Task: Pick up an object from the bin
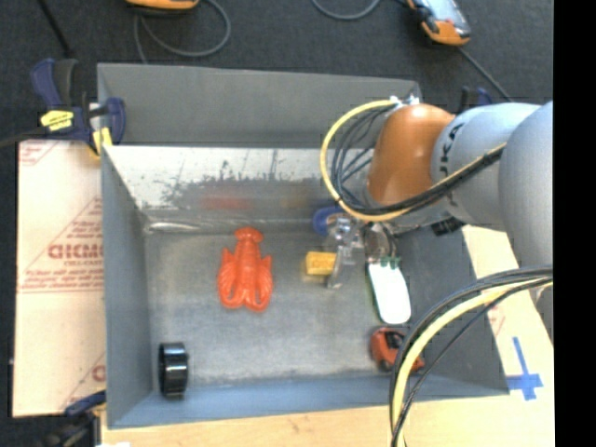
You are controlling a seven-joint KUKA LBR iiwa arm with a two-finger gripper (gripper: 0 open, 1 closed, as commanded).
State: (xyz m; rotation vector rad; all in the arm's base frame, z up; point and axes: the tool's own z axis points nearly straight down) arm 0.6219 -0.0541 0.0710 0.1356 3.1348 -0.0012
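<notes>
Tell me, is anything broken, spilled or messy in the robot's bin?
Nothing stands out. The orange toy lobster lies flat in the middle of the bin. A small yellow block sits right beside the gripper. A black cylinder rests in the near left corner. Nothing looks spilled or damaged.

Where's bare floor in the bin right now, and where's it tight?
Bare floor: the left strip between the left wall and the lobster, and the front stretch between the black cylinder and the orange-black thing. Crowded: right side, where the gripper hangs by the yellow block and white piece.
</notes>
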